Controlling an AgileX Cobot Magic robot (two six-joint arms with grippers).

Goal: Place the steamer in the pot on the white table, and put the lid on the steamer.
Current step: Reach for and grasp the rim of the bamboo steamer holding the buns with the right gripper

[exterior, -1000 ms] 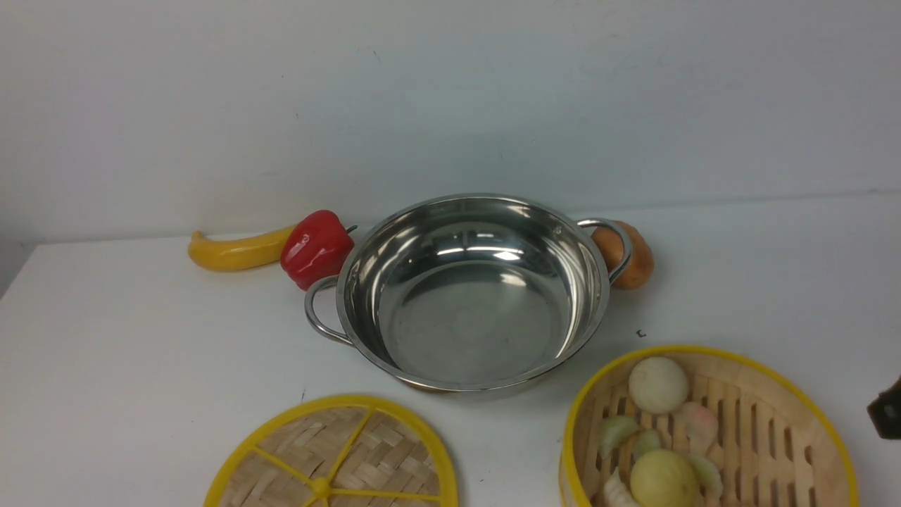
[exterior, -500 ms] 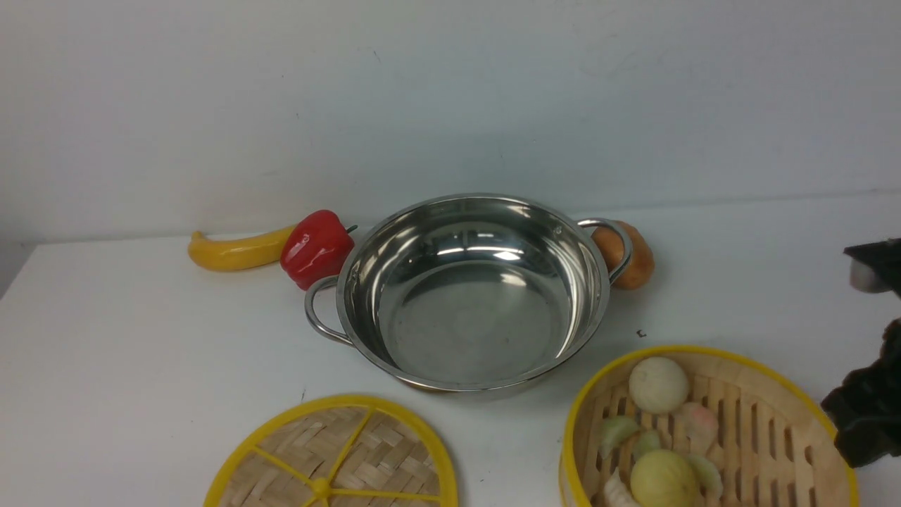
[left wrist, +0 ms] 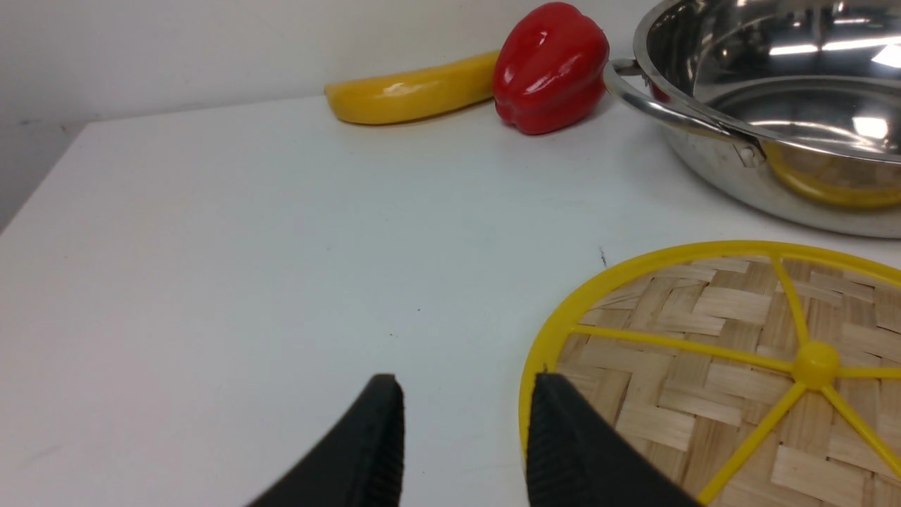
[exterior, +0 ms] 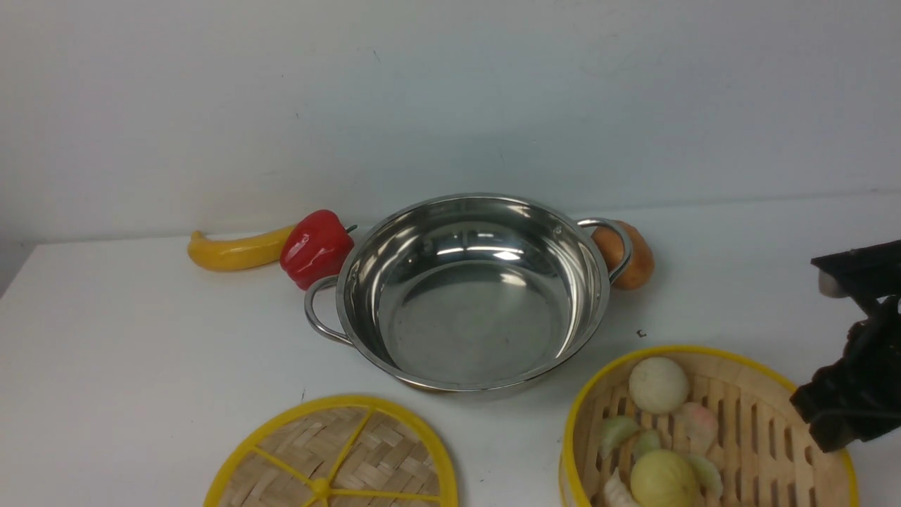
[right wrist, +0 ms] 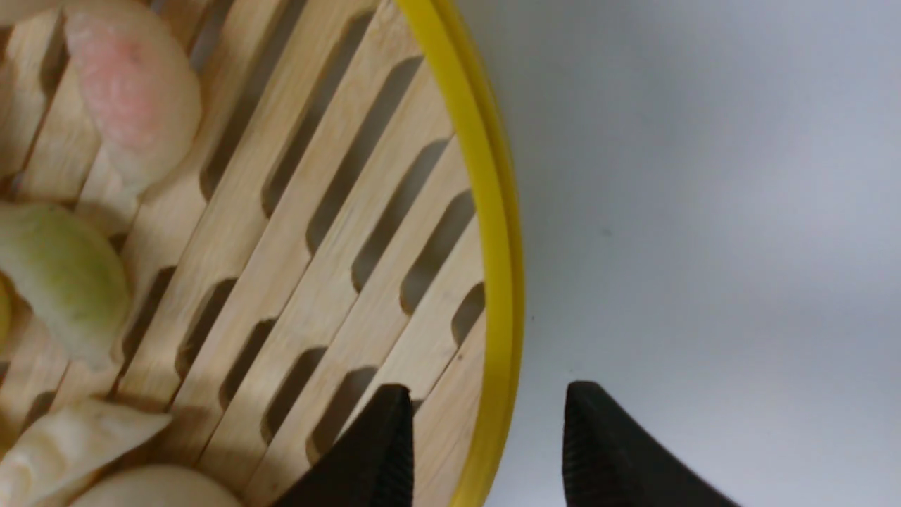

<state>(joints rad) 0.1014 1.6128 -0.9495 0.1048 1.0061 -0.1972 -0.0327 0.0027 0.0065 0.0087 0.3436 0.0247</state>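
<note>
The steamer [exterior: 746, 429], a yellow-rimmed bamboo basket holding toy buns and dumplings, sits at the front right of the white table [exterior: 141, 338]. My right gripper [exterior: 827, 433] hangs over its right rim. In the right wrist view, the right gripper [right wrist: 486, 394] is open and straddles the steamer's yellow rim [right wrist: 496, 232], one finger over the slats and one outside. The empty steel pot [exterior: 471, 292] stands at the centre. The woven lid [exterior: 331, 458] lies flat at the front left. My left gripper [left wrist: 466, 384] is open beside the lid's [left wrist: 704, 352] rim and holds nothing.
A yellow banana [exterior: 236, 252] and a red pepper [exterior: 317, 248] lie behind the pot's left handle. A brown round vegetable [exterior: 637, 257] sits against its right handle. A wall stands right behind the table.
My right arm has come in from the right edge and moved left, over the steamer's right rim. The pot, lid and steamer have not moved.
</note>
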